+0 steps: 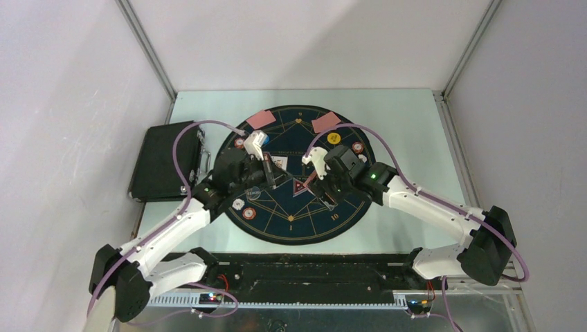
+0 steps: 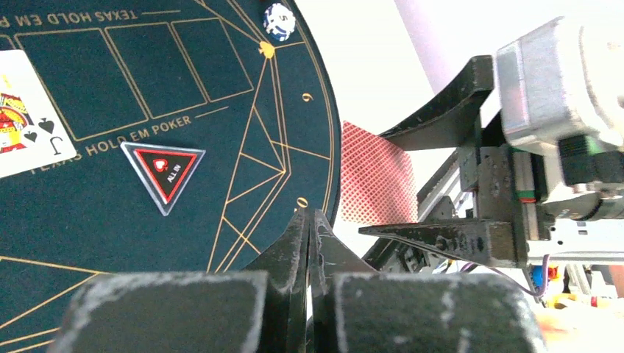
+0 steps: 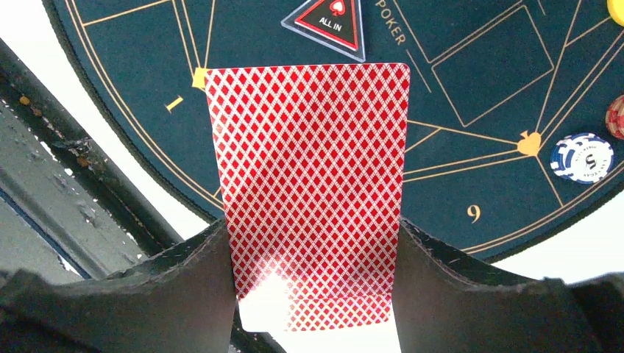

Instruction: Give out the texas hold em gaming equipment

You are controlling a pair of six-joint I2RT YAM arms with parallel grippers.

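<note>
Now right end effector (image 3: 313, 235) grasps one card (image 3: 309, 162), left end effector (image 2: 309, 220) clenched empty near one token (image 2: 163, 169).

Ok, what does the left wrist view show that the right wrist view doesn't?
Only left wrist: a face-up jack of spades, and the left hand, shut. Only right wrist: a yellow chip and a red chip, both cut off at the frame's right edge. Both: the red-backed card gripped by the right hand, the All In token, the blue chip and the mat.
</note>
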